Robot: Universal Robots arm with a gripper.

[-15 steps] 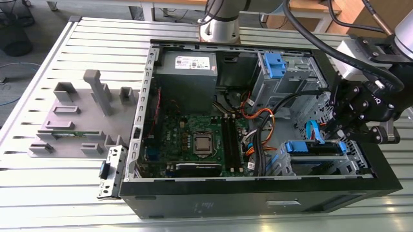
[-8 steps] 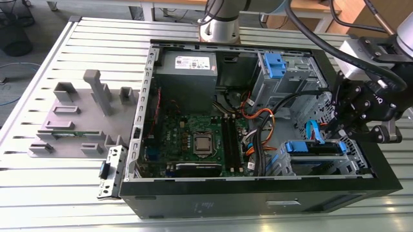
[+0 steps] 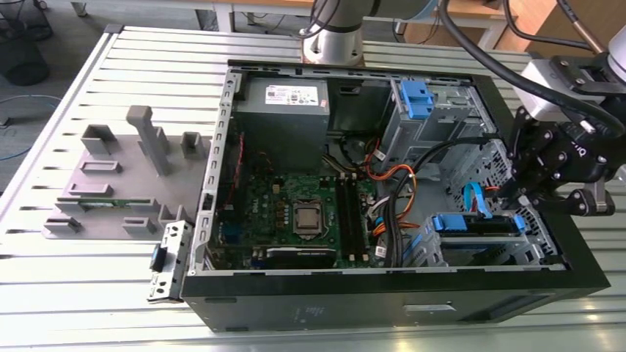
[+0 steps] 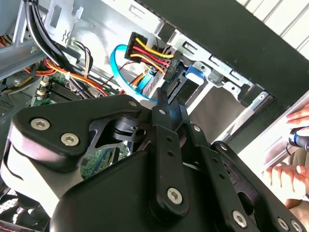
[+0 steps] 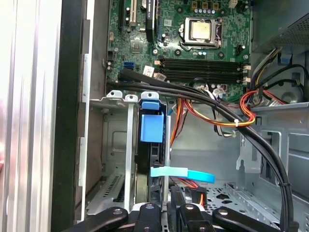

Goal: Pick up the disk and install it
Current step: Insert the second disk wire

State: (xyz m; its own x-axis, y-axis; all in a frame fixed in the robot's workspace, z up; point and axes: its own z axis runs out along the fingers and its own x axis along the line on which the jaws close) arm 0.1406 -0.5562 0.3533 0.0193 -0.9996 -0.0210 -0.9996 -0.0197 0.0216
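Gripper: black, fingers drawn together to a narrow gap in the second wrist view, nothing held between them; poised over the drive bay at the case corner on the exterior view's right, near the connector end of the disk.

Disk: seated on edge in the lower bay of the open computer case, blue rail frame and tab showing in the first wrist view. Judged: pickup and insertion done; full seating cannot be confirmed.

Cables: a light-blue data cable and a red-yellow-black power plug lie close to the disk; whether either is mated is hidden.

Obscured: disk body and label hidden by bay walls; a hand cut off at the frame edge
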